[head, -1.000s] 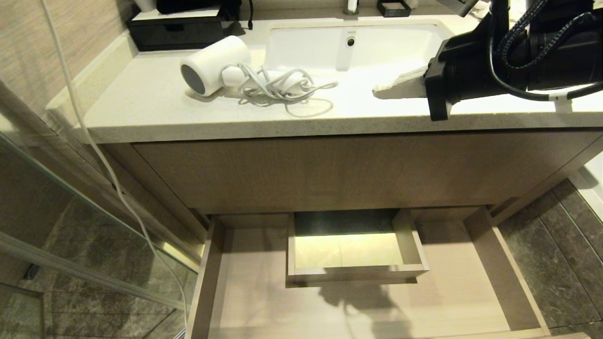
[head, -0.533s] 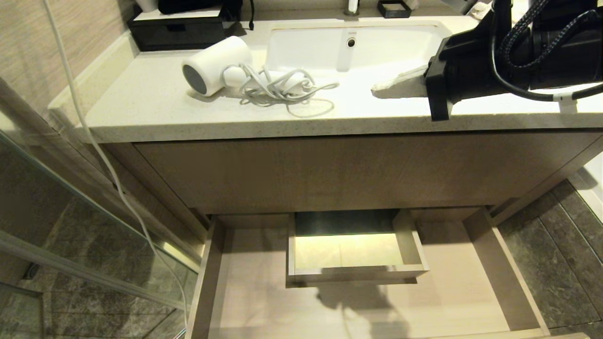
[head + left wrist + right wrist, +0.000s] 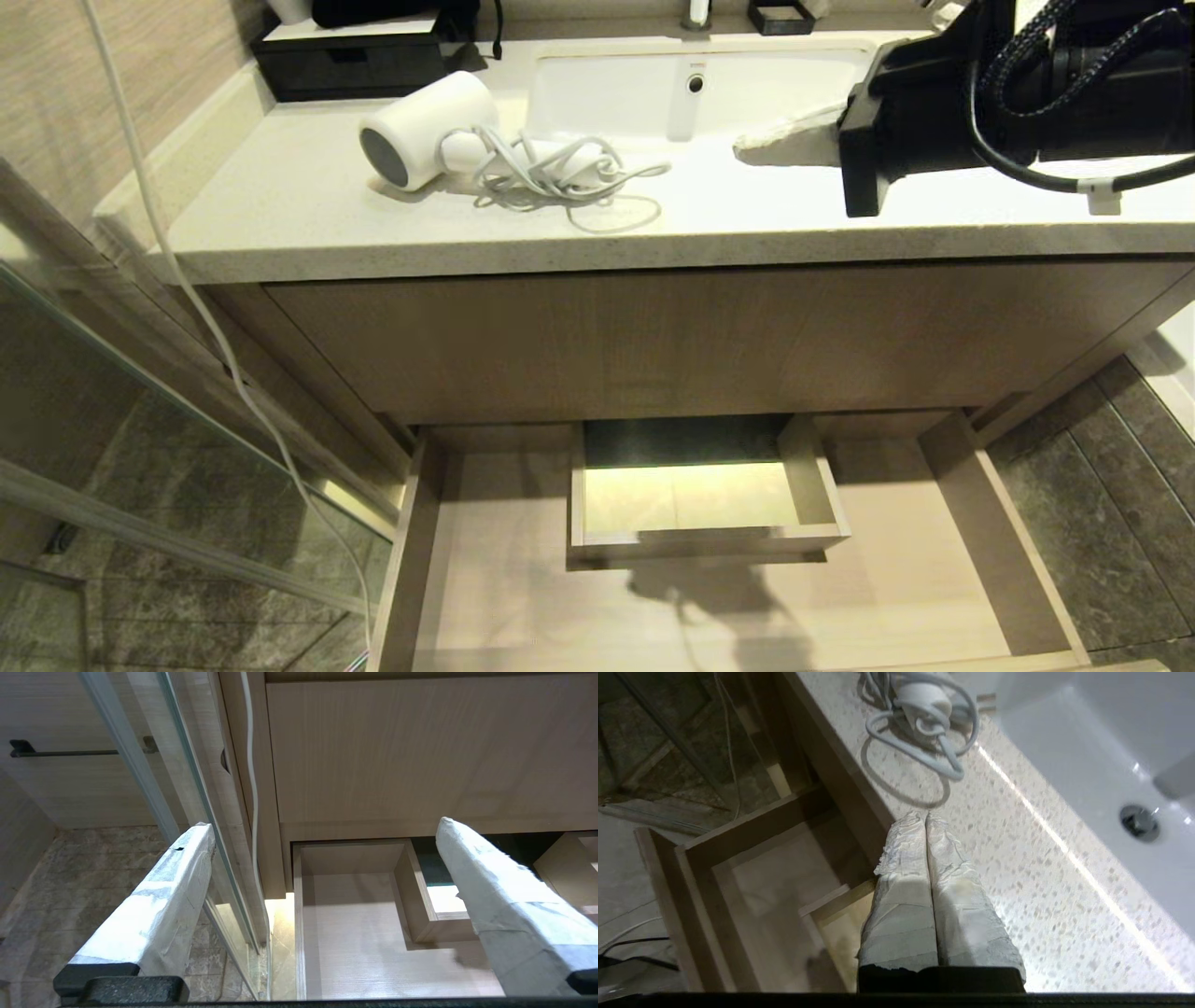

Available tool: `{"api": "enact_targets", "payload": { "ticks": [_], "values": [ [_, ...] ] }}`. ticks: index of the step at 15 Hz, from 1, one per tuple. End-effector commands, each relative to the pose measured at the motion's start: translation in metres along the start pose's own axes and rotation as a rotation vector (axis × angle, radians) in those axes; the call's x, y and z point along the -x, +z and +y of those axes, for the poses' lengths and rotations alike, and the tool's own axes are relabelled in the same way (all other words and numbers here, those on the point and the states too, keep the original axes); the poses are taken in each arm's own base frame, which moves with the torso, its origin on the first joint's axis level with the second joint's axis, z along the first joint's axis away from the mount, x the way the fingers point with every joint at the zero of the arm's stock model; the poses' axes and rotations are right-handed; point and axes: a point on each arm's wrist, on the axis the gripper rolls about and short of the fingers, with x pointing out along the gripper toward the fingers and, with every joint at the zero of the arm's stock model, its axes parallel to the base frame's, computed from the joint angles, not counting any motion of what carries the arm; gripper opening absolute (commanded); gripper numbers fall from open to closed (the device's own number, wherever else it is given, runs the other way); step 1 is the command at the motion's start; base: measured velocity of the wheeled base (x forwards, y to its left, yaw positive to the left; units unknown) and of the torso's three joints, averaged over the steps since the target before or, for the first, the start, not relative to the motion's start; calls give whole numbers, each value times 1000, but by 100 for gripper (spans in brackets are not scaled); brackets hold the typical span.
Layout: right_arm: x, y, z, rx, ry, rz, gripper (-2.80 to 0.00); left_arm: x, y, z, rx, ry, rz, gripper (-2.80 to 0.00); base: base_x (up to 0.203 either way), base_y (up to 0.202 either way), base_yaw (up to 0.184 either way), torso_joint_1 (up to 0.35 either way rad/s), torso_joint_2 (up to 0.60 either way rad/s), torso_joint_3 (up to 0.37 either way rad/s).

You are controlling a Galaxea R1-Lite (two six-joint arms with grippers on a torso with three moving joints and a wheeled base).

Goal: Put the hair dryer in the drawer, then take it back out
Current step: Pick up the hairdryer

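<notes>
Hair dryer [image 3: 425, 131] lies on its side on the speckled tabletop [image 3: 280, 215], left of the sink [image 3: 700, 93], dark round mouth facing the front-left. Its white cord [image 3: 560, 173] is bundled around the handle, with one loop trailing toward the tabletop's front edge. Nothing grips it.

Right claw [image 3: 747, 149] hovers above the tabletop at the sink's front edge, tips pointing toward the dryer but well apart from it. Taped fingers [image 3: 906, 858] are pressed together, holding nothing; in the right wrist view the cord loops [image 3: 924, 728] sit just ahead of the tips.

Drawer [image 3: 990, 523] is pulled out below the vanity panel [image 3: 653, 336], wood floor bare, boxed notch [image 3: 700, 495] at its rear middle.

Left claw [image 3: 322, 826] hangs low beside the glass shower panel [image 3: 140, 774], fingers spread wide, empty, facing the drawer's left corner [image 3: 327, 905].

Black box [image 3: 350, 56] sits at the tabletop's back left. A thin white cable [image 3: 177, 271] runs down the left side.
</notes>
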Motion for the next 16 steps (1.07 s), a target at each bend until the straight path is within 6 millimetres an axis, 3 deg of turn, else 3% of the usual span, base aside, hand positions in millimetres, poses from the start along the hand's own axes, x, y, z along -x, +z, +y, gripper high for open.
{"api": "enact_targets", "payload": {
  "ticks": [1, 8, 16],
  "values": [
    [-8, -5, 0, 43, 3, -3, -280, -1, -11, 0, 0, 0, 38, 0, 0, 0, 0, 0, 0, 0],
    [-54, -21, -1, 137, -5, -70, -280, -1, -11, 0, 0, 0, 38, 0, 0, 0, 0, 0, 0, 0],
    [-55, -22, 0, 117, 7, -65, -280, -1, -11, 0, 0, 0, 37, 0, 0, 0, 0, 0, 0, 0]
  ]
}}
